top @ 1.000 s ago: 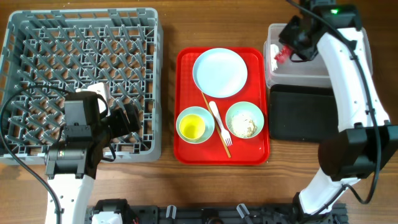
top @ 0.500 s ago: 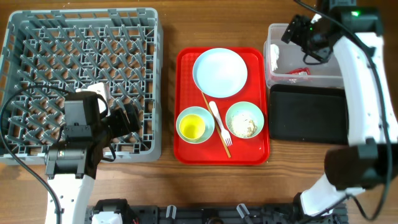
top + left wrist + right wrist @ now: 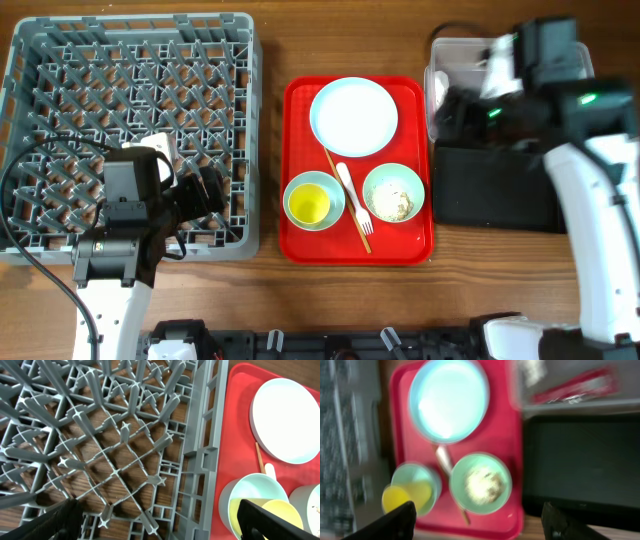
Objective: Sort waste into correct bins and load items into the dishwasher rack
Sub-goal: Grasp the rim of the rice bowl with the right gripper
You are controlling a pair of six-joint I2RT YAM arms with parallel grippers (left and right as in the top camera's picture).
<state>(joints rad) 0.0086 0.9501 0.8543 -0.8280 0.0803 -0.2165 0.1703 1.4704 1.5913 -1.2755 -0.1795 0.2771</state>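
The grey dishwasher rack (image 3: 40,60) fills the left. My left gripper (image 3: 205,190) hangs open and empty over its front right part (image 3: 200,435). A red tray (image 3: 300,240) holds the pale blue plate (image 3: 353,116), a bowl (image 3: 330,183) with the yellow cup (image 3: 308,205) in it, a bowl of rice and scraps (image 3: 393,192), the white fork (image 3: 353,195) and the chopstick (image 3: 333,168). My right gripper (image 3: 455,112) is open and empty, blurred, over the near edge of the clear tub (image 3: 450,50) and the black tray (image 3: 480,190). The red sachet (image 3: 575,390) lies in the tub.
Something white and blurred (image 3: 532,370) also lies in the tub. Bare wooden table shows between the rack and the red tray and along the front edge. The right arm's white links cross above the black tray's right side.
My right gripper let go of the red sachet into the clear tub, then moved forward and left toward the black tray. The left arm has not moved.
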